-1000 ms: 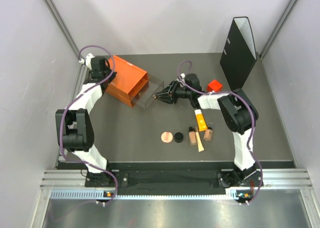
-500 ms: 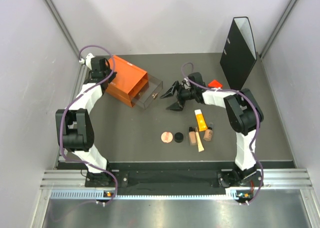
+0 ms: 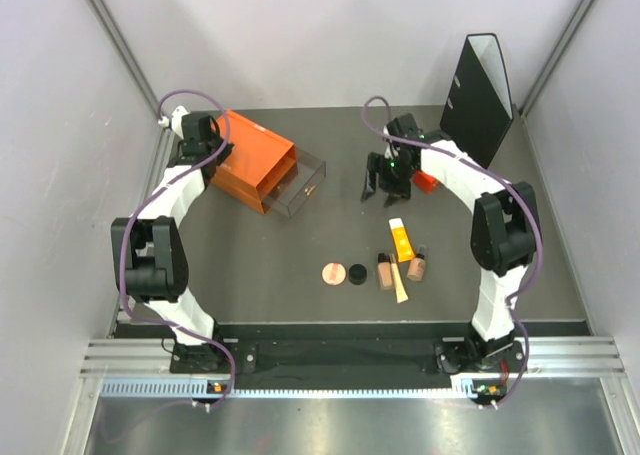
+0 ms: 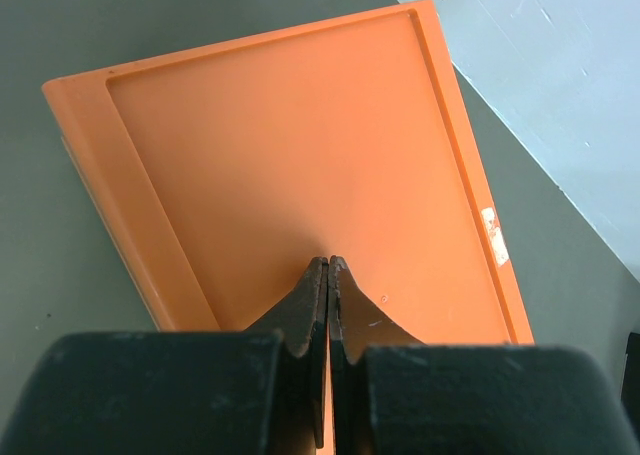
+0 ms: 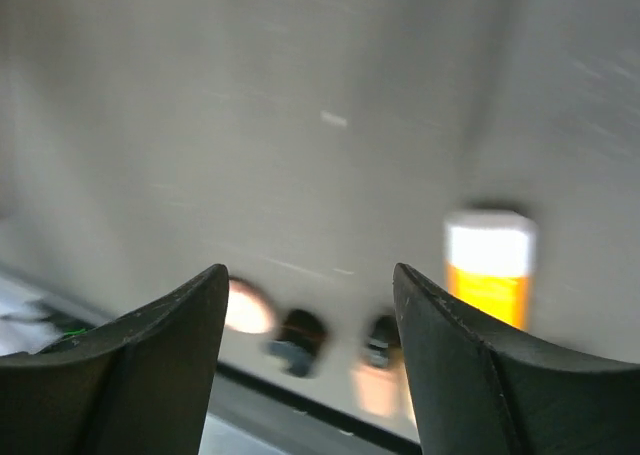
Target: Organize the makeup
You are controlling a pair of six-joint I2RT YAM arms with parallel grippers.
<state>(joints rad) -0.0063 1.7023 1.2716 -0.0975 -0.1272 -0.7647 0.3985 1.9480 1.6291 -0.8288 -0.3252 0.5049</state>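
The makeup lies in a group at the table's front middle: an orange tube with a white cap (image 3: 401,240), two beige dark-capped bottles (image 3: 385,272) (image 3: 417,267), a beige stick (image 3: 399,283), a round pink disc (image 3: 332,273) and a small black disc (image 3: 357,273). My right gripper (image 3: 385,187) is open and empty, hovering behind the tube. The right wrist view is blurred; it shows the gripper (image 5: 310,275), the tube (image 5: 488,265), the pink disc (image 5: 247,307) and the black disc (image 5: 300,335). My left gripper (image 3: 210,155) (image 4: 328,265) is shut and empty on the orange drawer box (image 4: 280,155).
The orange drawer box (image 3: 255,160) stands at the back left with its clear drawer (image 3: 300,188) pulled out toward the middle. A small red cube (image 3: 428,178) sits beside my right arm. A black file holder (image 3: 478,90) stands at the back right.
My right gripper has left the drawer front, swung right toward the red cube and opened. The left arm and the makeup have not moved.
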